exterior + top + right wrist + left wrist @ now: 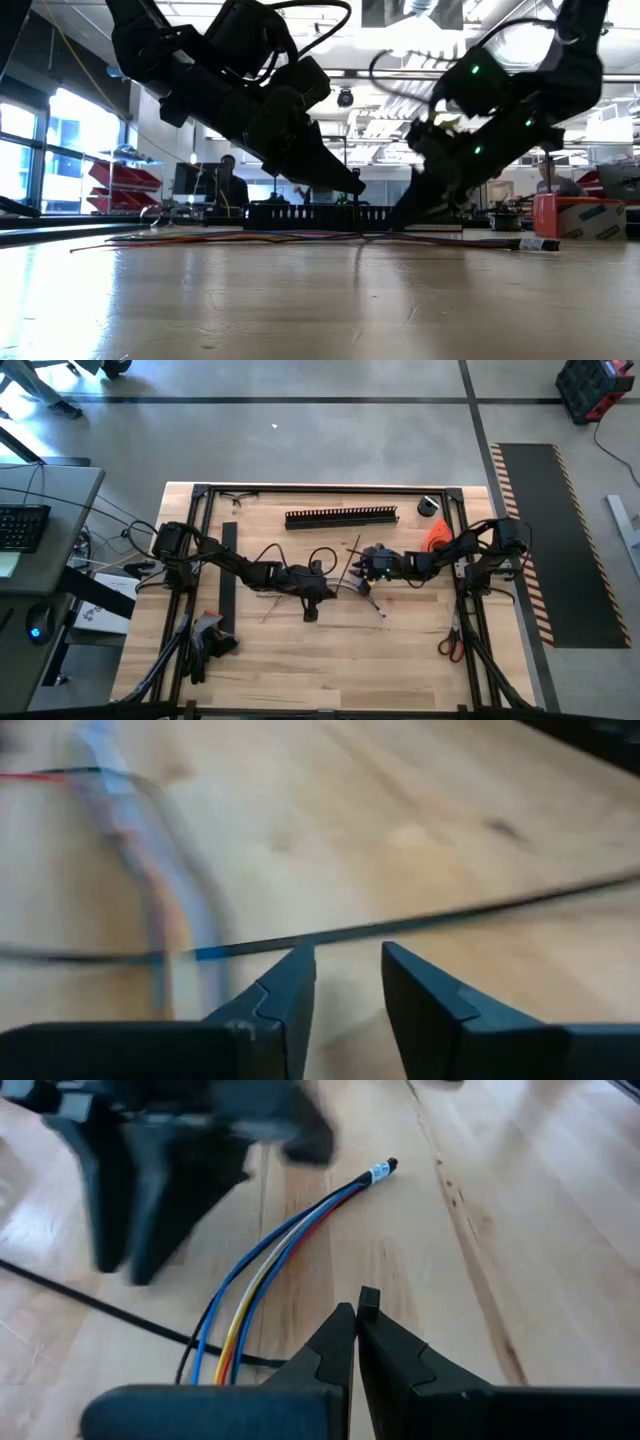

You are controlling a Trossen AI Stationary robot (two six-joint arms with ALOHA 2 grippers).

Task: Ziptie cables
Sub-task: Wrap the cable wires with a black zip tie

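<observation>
Near the middle of the tabletop (400, 660), my left end effector (357, 1312) hangs low with its two fingers pressed together on a thin black strand, the cables (262, 1275) lying flat on the wood just beside its tips, toward ten o'clock from them in the left wrist view. Between one and two o'clock from it in the high view, my right end effector (348, 972) hovers just above the wood with a narrow gap between its fingers, empty, the thin black strand (470, 915) crossing the wood just ahead of it. Farther back, toward twelve o'clock, lies a long black slotted strip (341, 517).
</observation>
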